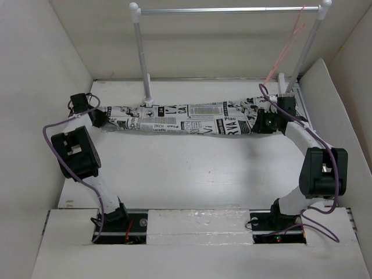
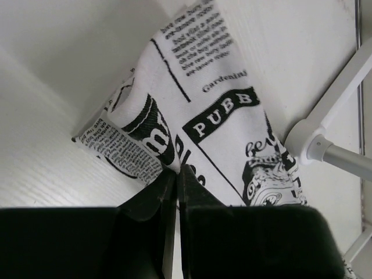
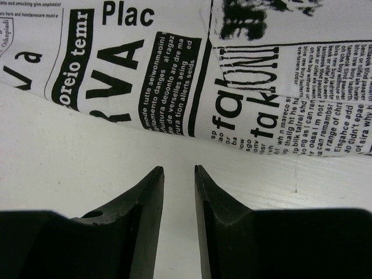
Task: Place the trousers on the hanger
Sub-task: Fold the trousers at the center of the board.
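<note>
**Right jaws need a full bite**

Right gripper (image 3: 179,174) stands barely parted, empty, just near of the trousers (image 1: 186,119) stretched across the far table (image 1: 192,168). Left gripper (image 2: 177,174) pinches their left end. Best clamp every layer before lifting toward the hanger (image 1: 283,52), far right.

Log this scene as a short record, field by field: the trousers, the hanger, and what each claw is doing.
garment: white newspaper-print fabric trousers, lying in a long band across the white table
target: thin pink rod hanger, hanging at the right end of the white-posted, silver-barred rack; trousers not on it
left claw: shut on the trousers' left end
right claw: slightly open, empty, just short of the fabric
</note>
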